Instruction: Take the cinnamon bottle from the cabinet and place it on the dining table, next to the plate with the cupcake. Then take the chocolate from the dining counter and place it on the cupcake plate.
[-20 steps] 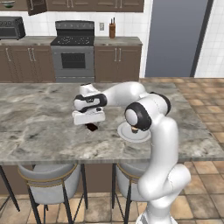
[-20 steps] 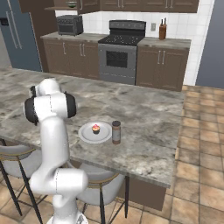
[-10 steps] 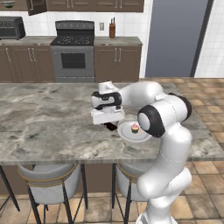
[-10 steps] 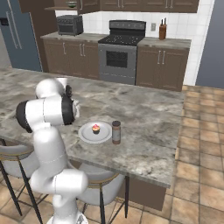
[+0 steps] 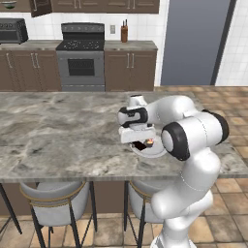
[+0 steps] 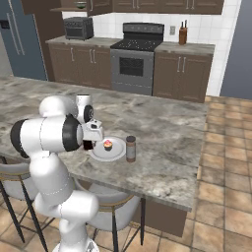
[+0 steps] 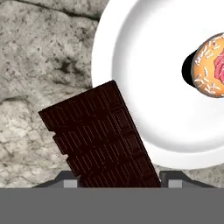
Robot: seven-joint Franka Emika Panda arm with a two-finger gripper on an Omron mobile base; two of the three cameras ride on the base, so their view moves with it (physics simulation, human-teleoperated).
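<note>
Chocolate bar is clamped between the gripper's fingers, hanging over the counter at the near-left rim of the cupcake plate, only its corner overlapping. Cupcake sits at plate centre; cinnamon bottle stands just right of the plate. Bar looks thin, rigid, light, snappable: hold by the long edges, low squeeze.
</note>
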